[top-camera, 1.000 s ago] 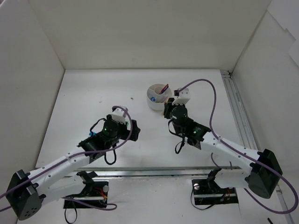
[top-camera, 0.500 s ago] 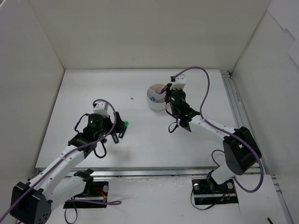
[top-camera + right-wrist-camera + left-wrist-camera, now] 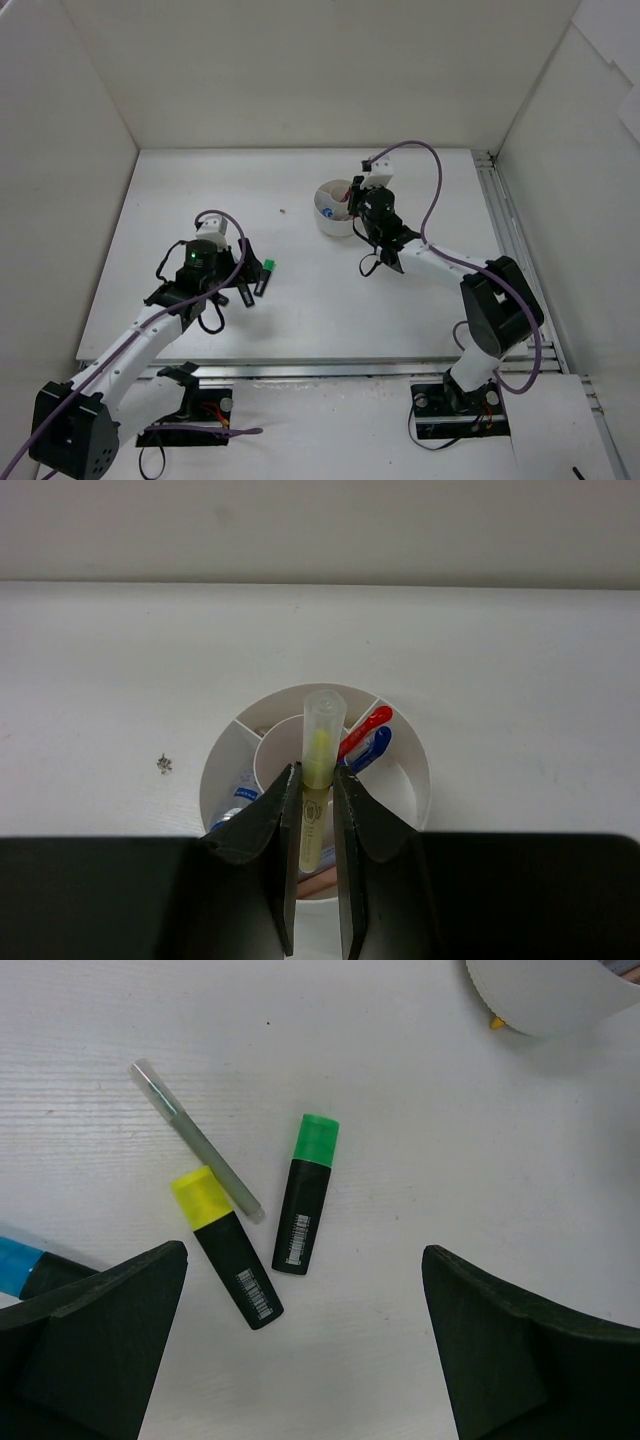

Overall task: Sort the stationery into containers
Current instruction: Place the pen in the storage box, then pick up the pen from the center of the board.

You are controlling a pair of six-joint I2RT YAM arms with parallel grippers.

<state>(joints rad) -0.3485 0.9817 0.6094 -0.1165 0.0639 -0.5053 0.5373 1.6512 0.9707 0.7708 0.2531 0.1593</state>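
Toward the table's (image 3: 180, 200) far edge, the right gripper (image 3: 316, 774) pinches a clear, yellow-cored pen (image 3: 322, 720) over the white tub (image 3: 419, 780), which already holds red and blue pens (image 3: 365, 738). Left of centre, the left gripper (image 3: 304, 1252) gapes wide above a green-capped highlighter (image 3: 306, 1210), a yellow-capped highlighter (image 3: 228, 1257) and a grey pen (image 3: 200, 1146), all unsorted.

No legible txt; only barcode stickers on green-capped highlighter (image 3: 305, 1200) & yellow-capped highlighter (image 3: 228, 1250), digits unreadable

In the left wrist view the white tub (image 3: 545, 995) is cut off by the top edge, and a blue-capped highlighter (image 3: 12, 1265) by the left edge.
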